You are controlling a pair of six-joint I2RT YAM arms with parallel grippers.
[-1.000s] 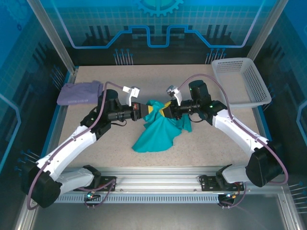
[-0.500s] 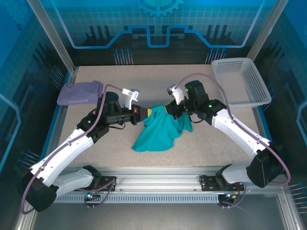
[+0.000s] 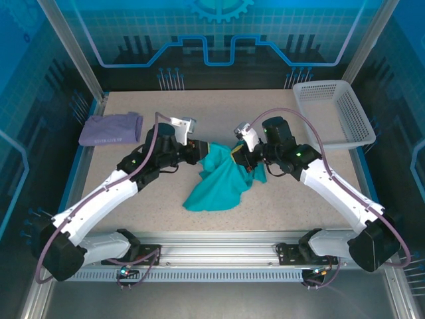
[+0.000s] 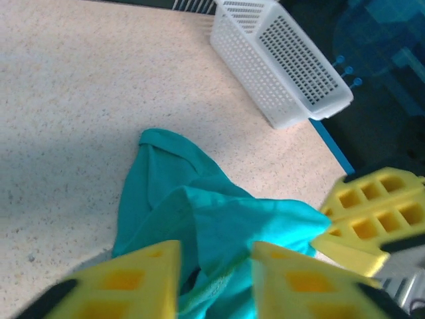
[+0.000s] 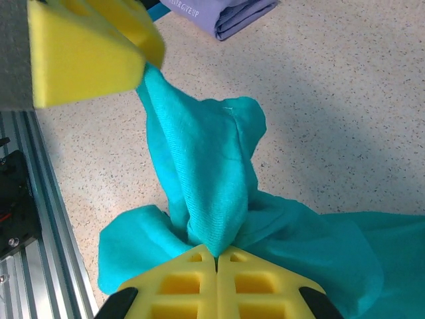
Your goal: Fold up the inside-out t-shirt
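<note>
- Teal cloth is pinched tight in the right fingers. They are pressed flat together, and a bunched ridge of the inside-out t-shirt runs out from their tips.
- The left fingers stand partly apart with cloth lying in the gap. I cannot tell whether they grip it.
- Between the two sets of fingers the shirt forms a short, raised, twisted band. The rest drops from it into a crumpled heap on the worktop, on the near side of both.
- Its long axis, as I judge it, runs from the fingers diagonally toward the near-left. Neck, hem and sleeves cannot be told apart, so I cannot say which end points where.
- The task looks barely begun: no fold shows and the shirt is not spread flat. Flattening and every fold remain.
- Farther out, a lavender garment lies beyond the left fingers and a white basket beyond the right, both well apart from the shirt.
</note>
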